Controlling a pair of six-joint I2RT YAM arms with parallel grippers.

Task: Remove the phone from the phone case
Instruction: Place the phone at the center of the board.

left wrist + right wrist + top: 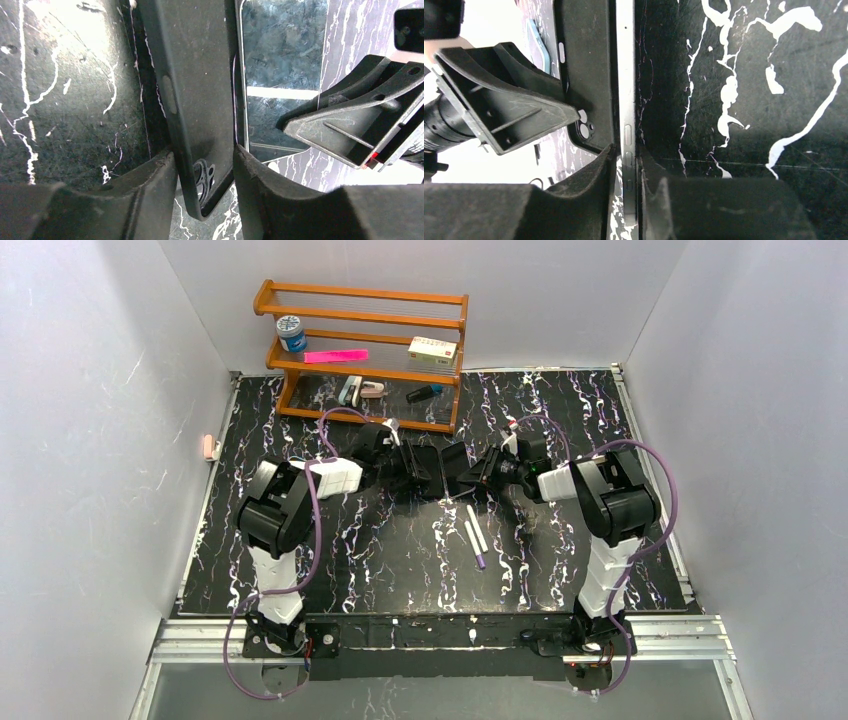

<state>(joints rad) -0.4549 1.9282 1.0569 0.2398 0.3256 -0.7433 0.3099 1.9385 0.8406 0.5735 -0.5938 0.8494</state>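
Note:
In the top view both arms meet at the table's middle, left gripper (405, 462) and right gripper (475, 472) facing each other. The black phone case (195, 90) hangs slanted between my left gripper's (204, 155) fingers, both touching it, its camera cutout low down. The phone (280, 60) shows its glossy screen right beside the case. In the right wrist view the phone (626, 100) stands edge-on, a silver rim with buttons, and my right gripper (626, 150) is shut on it. The case (589, 75) lies against the phone's left side. Whether any part is still seated I cannot tell.
A wooden shelf rack (365, 350) stands at the back, holding a blue jar (291, 333), a pink strip (335, 356) and a small box (432, 348). Two white pens (475, 535) lie on the marbled table just in front of the grippers.

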